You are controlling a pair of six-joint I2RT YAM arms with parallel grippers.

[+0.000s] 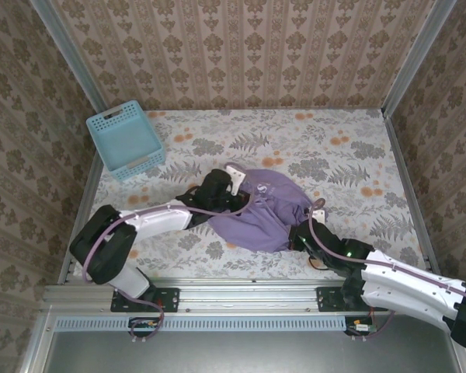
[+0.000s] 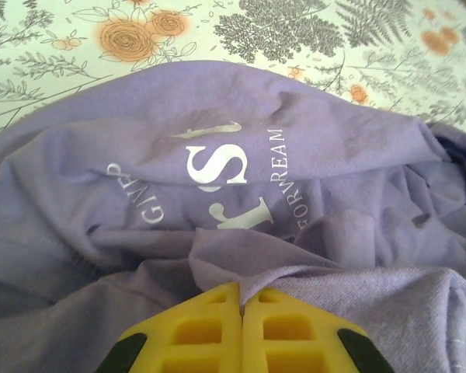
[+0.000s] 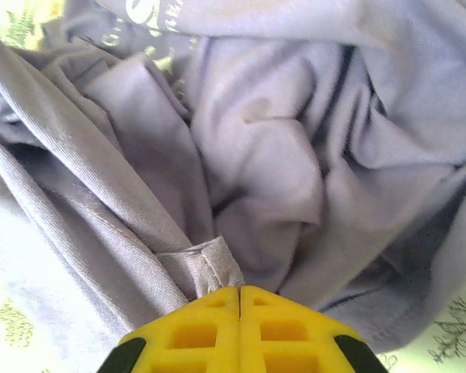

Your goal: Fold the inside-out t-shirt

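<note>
Because the left claw (image 2: pixel 241 299) and right claw (image 3: pixel 239 291) each pinch only a tiny bit of the bunched-up shirt (image 1: pixel 264 214) on the table (image 1: pixel 334 148), it could slip out when they pull.

I see table (image 1: pixel 349 140) under floral cloth: grey ferns, orange blooms. Beige damask wallpaper (image 1: pixel 241 47) on left, far, right walls. Grey metal posts (image 1: pixel 68 56) in far corners. Aluminium rail (image 1: pixel 241 299) along near edge. Light even, soft.
</note>
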